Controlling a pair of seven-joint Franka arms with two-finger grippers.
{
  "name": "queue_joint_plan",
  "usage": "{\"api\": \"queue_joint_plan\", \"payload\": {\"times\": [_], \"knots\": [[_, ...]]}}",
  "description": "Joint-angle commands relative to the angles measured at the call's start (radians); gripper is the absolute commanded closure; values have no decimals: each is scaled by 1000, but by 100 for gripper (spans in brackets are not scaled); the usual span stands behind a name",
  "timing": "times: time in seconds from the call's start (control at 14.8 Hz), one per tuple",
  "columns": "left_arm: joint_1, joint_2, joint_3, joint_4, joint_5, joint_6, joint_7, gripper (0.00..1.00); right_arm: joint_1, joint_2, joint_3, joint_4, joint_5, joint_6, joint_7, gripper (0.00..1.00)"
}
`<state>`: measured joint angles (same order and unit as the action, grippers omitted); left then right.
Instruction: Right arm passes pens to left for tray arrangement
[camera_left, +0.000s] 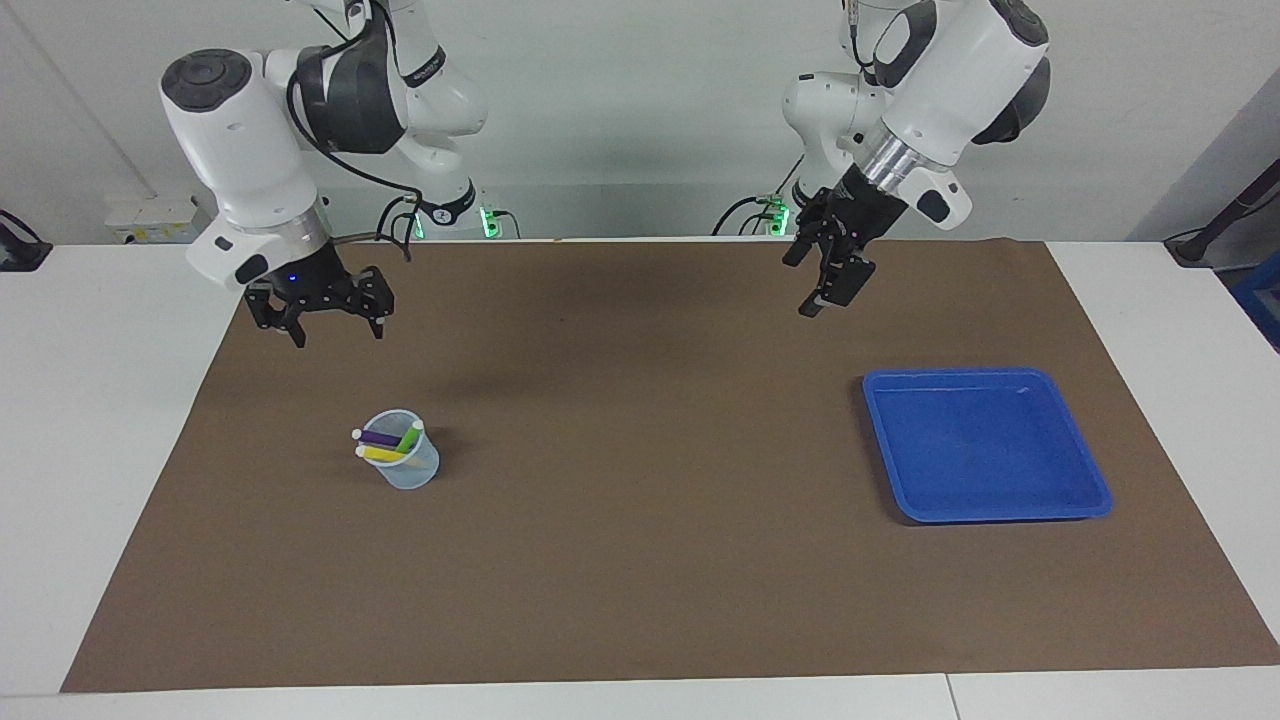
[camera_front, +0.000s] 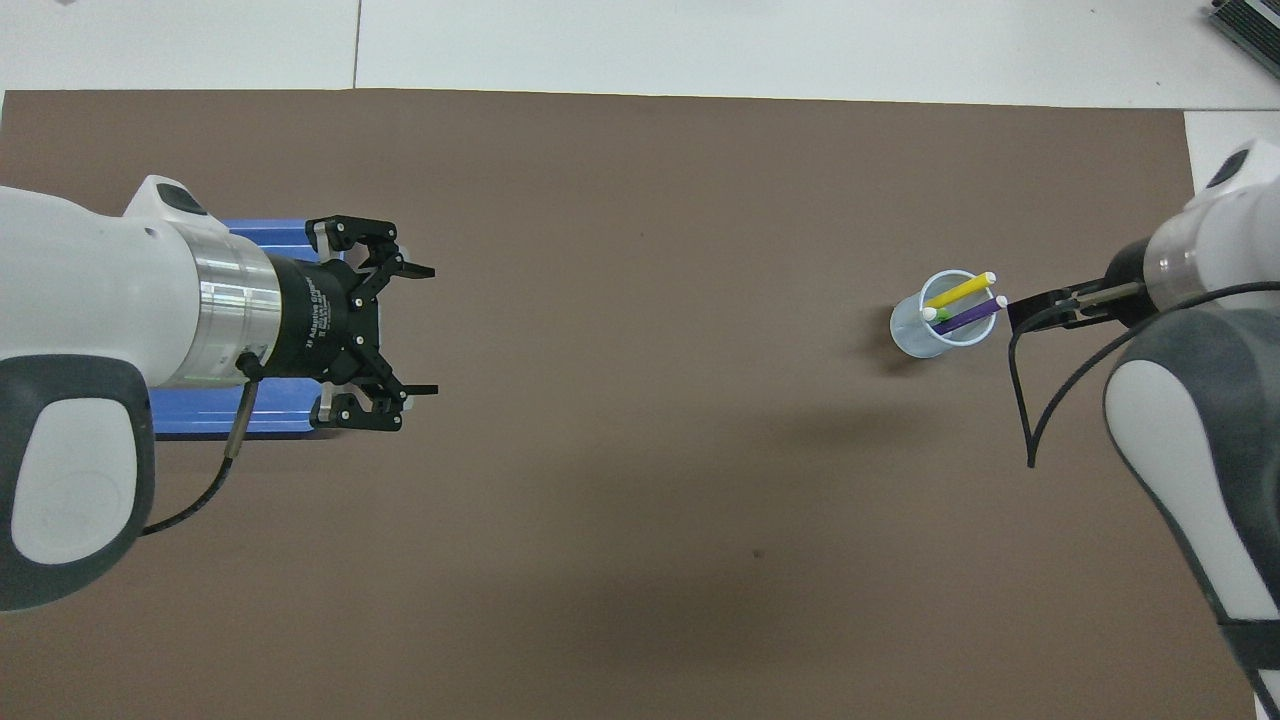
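With our right tool (camera_left: 335, 332) wide and empty, we risk tipping the light cup (camera_left: 404, 466) when plucking a leaning pen (camera_left: 384, 454).

One camera sits high across the table from the robots and looks back at them, taking in both arm bases, the wall and the whole brown mat (camera_left: 640, 560) from a fair way off. The other hangs above the robots' own end and looks forward and steeply down, closer in, so the arms enter from the left and right edges. Both share the mat, the blue tray (camera_left: 985, 505) (camera_front: 270, 232) and the cup of pens (camera_left: 402, 462) (camera_front: 935, 320), turned half around between them.
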<state>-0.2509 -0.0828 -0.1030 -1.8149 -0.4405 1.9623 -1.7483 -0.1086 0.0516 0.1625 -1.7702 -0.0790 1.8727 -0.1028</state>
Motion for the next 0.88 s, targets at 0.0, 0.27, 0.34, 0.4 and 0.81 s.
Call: {"api": "queue_joint_plan", "payload": {"times": [0.0,0.27,0.34,0.4,0.81], "knots": [[-144,-17,8,-29,-63,148,-75,0,72,97,2,52,-79,55,52,0],[-226,-17,6,-44,-67,231,-136,0,127,175,2,52,-130,127,113,0],[-228,-24,6,-73,-72,265,-139,0,133,192,2,51,-130,149,115,0],[-229,-31,6,-104,-72,306,-148,0,145,203,2,46,-130,155,129,0],[-290,69,8,-129,-72,538,-174,0,152,208,2,-8,-174,168,144,23]]}}
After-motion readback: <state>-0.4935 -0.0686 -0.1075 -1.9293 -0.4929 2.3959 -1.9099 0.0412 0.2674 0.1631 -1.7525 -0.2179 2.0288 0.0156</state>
